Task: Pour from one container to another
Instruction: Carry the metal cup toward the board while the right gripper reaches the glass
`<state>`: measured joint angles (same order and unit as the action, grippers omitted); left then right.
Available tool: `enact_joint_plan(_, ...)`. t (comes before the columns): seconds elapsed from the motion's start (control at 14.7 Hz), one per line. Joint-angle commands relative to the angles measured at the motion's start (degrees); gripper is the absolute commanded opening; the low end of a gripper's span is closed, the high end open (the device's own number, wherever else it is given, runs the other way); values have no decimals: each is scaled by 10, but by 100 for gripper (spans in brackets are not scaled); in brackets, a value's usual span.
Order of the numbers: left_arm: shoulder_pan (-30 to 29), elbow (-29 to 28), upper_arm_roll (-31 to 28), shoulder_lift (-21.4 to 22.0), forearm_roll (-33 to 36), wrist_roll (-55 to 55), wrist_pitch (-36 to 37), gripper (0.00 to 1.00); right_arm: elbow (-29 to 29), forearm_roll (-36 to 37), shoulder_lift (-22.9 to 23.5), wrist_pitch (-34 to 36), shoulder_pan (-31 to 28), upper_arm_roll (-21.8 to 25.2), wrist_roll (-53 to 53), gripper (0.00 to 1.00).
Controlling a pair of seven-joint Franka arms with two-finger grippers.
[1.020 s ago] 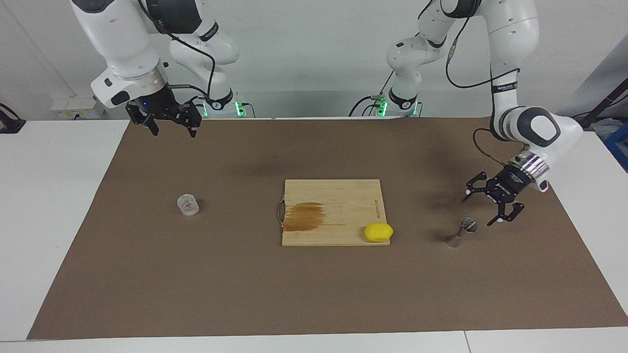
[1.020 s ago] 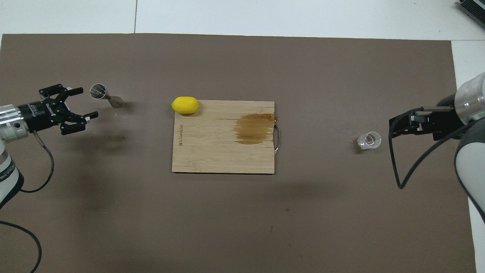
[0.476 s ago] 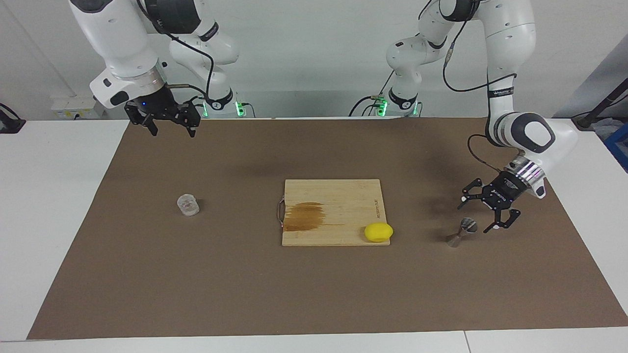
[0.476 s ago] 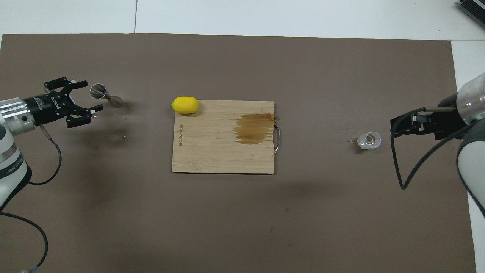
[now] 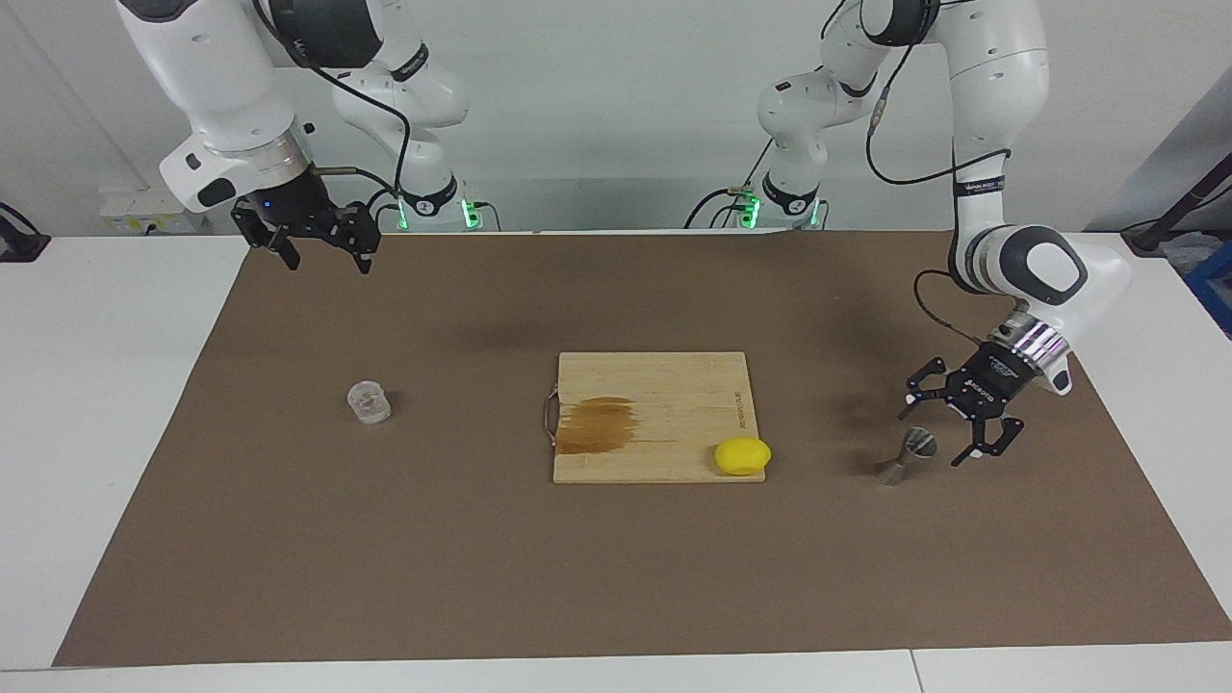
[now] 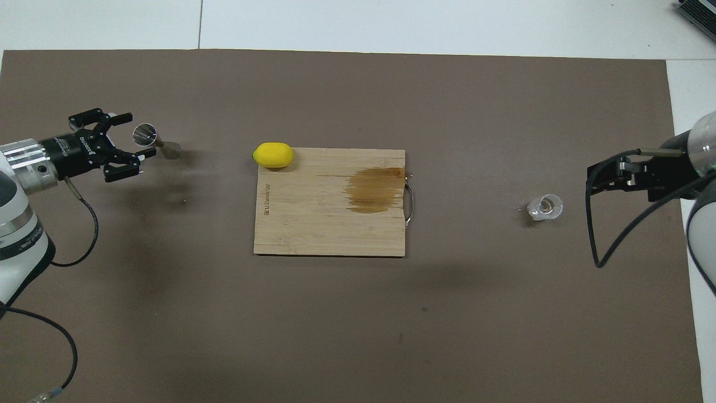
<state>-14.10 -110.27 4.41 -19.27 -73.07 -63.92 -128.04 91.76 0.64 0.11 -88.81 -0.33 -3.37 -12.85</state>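
Observation:
The steel jigger [image 5: 905, 458] stands on the brown mat toward the left arm's end, also in the overhead view [image 6: 154, 141]. My left gripper [image 5: 932, 438] is open and low, its fingers on either side of the jigger's upper cup without closing on it; it also shows from overhead [image 6: 136, 137]. The clear ribbed glass tumbler [image 5: 369, 402] stands alone toward the right arm's end, also seen from overhead [image 6: 545, 207]. My right gripper [image 5: 325, 258] is open and empty, raised over the mat's edge near the robots, apart from the tumbler; from overhead [image 6: 593, 179] it is beside the tumbler.
A wooden cutting board [image 5: 664, 385] with a brown stain and a metal handle lies in the middle of the mat [image 6: 313, 224]. A yellow lemon [image 5: 742, 455] rests on the board's corner toward the jigger [image 6: 273, 155].
My left gripper has come in from beside the jigger until its open fingers flank the upper cup. My right gripper has drifted slightly away from the tumbler.

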Motion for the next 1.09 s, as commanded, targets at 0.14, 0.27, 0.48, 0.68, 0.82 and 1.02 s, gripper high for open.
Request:
enact_joint_plan(0.14, 9, 10, -4, -14, -13, 8, -15, 88, -1, 8, 26, -29, -9, -1, -133, 99)
enact_joint_plan(0.27, 8, 10, -4, -14, -11, 7, -14, 87, 1, -3, 38, -36, -23, -1, -203, 99)
enact_joint_plan(0.48, 7, 9, -4, -13, -11, 6, -14, 85, 10, -27, 52, -46, -44, -1, -281, 99)
enact_joint_plan(0.68, 8, 9, -4, -13, -11, 6, -14, 68, 10, -90, 90, -58, -75, -1, -360, 100)
enact_joint_plan(0.82, 8, 9, -4, -13, -10, 6, -13, 7, 12, -114, 118, -68, -89, -1, -394, 100)
enact_joint_plan(1.02, 8, 12, -4, -13, -8, 5, -8, 0, 56, -178, 130, -132, -122, -1, -440, 100)
